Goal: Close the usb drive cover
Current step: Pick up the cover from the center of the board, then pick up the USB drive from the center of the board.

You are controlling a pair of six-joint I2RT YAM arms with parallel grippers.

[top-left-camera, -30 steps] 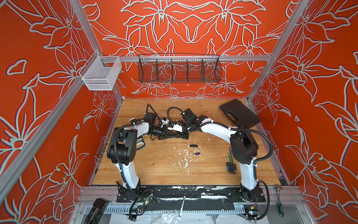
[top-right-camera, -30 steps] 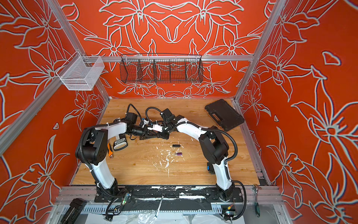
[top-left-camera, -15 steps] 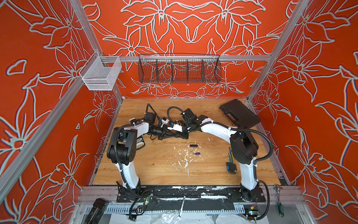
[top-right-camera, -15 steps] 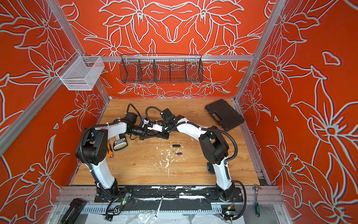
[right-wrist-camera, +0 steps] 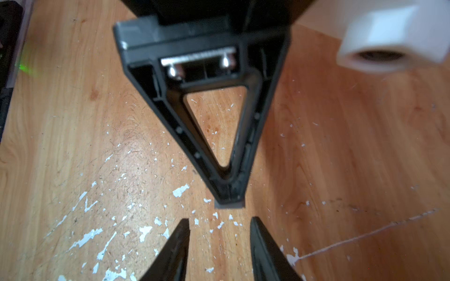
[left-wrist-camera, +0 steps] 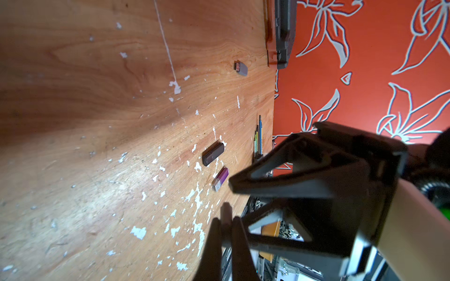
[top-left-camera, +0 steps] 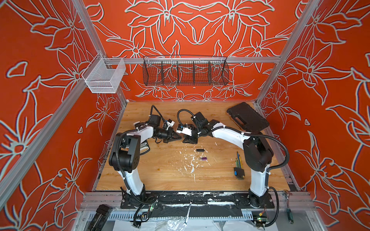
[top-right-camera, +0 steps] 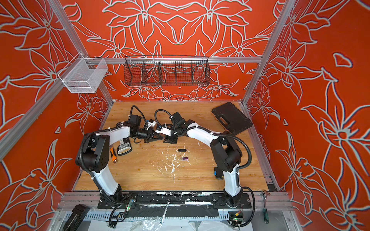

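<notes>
Hold the left fingers [right-wrist-camera: 220, 181], pinching the grey usb drive [right-wrist-camera: 230, 205], steady above the middle of the surface [right-wrist-camera: 73, 146], and square the spread right fingers [right-wrist-camera: 180, 234] on its exposed end before pressing it closed.

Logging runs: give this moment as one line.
left fingers: shut on small grey piece | right fingers: open, empty | black usb drive: on table

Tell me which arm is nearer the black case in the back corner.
Right. The right arm passes just in front of the black case, its elbow beside it. The left arm stands across the table, on the opposite side.
</notes>
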